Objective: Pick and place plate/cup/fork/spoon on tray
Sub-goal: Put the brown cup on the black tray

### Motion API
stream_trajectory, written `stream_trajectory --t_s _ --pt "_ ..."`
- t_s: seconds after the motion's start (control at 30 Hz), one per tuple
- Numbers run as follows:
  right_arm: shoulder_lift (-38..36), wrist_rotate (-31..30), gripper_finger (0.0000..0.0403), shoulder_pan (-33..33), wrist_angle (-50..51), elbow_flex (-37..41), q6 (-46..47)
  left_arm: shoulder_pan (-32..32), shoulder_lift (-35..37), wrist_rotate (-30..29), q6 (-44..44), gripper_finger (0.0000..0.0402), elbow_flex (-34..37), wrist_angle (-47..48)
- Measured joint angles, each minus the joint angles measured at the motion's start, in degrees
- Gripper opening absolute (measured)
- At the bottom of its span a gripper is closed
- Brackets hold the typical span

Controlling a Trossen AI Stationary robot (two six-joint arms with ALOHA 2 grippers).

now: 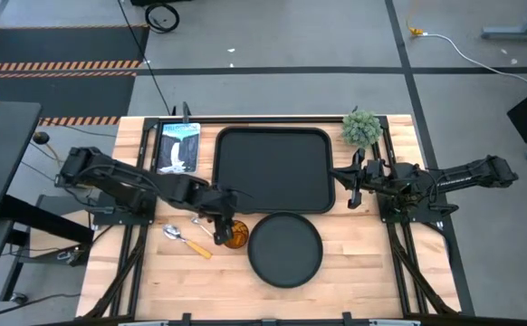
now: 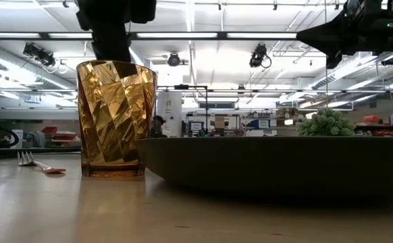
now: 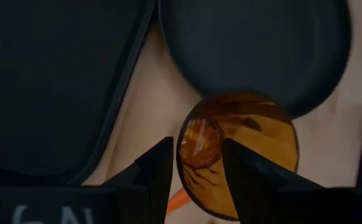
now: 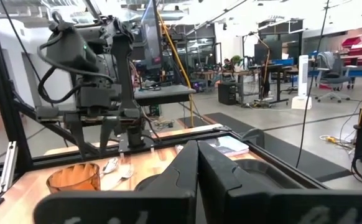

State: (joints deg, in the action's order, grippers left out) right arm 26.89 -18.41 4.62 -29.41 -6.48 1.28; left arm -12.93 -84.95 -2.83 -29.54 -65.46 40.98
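- High view: the tray [image 1: 275, 169] sits at the far middle of the table with nothing on it, so by my reading no item has been placed yet. The plate [image 1: 285, 249] lies near of the tray, the cup [image 1: 235, 234] stands just left of the plate, and the spoon [image 1: 184, 240] lies farther left, bowl to the far left and handle running toward the near right. The fork cannot be made out here. The left gripper [image 1: 225, 220] hangs over the cup; the right gripper [image 1: 348, 186] waits at the tray's right edge.
- Low view: the cup [image 2: 115, 119] stands upright on the table, mouth up and long axis vertical, beside the plate's [image 2: 277, 165] rim. The fork [image 2: 38, 163] lies far left, tines pointing left, with the left arm coming down above the cup.
- Left wrist view: the left gripper's fingers [image 3: 158, 172] are spread, straddling the near wall of the cup [image 3: 243, 146], one outside and one over the mouth, not yet pinching. The cup looks like the first pick.
- Right wrist view: the right gripper's fingers [image 4: 221, 177] are pressed together, holding nothing; the cup [image 4: 73, 178] and spoon [image 4: 111, 165] show beyond.
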Motion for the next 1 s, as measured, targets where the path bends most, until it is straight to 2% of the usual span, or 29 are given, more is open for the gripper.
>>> stream_trajectory --t_s 0.1,0.3,0.43,0.63,1.0 --pt "0.0 0.0 0.0016 0.0 0.0 0.0 0.2 0.0 -2.5 0.6 2.8 0.0162 -2.3 3.3" --pt "0.0 0.5 0.0016 0.0 0.0 0.0 0.6 1.2 -4.6 1.1 3.3 0.0225 -3.1 4.3" --pt "0.0 0.5 0.0016 0.0 0.0 0.0 0.5 1.8 -5.7 3.2 3.3 0.0236 -3.1 4.3" --pt "0.0 0.5 0.0016 0.0 0.0 0.0 0.5 1.8 -6.7 3.5 3.3 0.02 -3.1 4.5" --pt "0.0 0.5 0.0016 0.0 -0.2 0.0 0.5 1.8 -7.8 3.4 2.7 0.0091 -3.1 5.7"
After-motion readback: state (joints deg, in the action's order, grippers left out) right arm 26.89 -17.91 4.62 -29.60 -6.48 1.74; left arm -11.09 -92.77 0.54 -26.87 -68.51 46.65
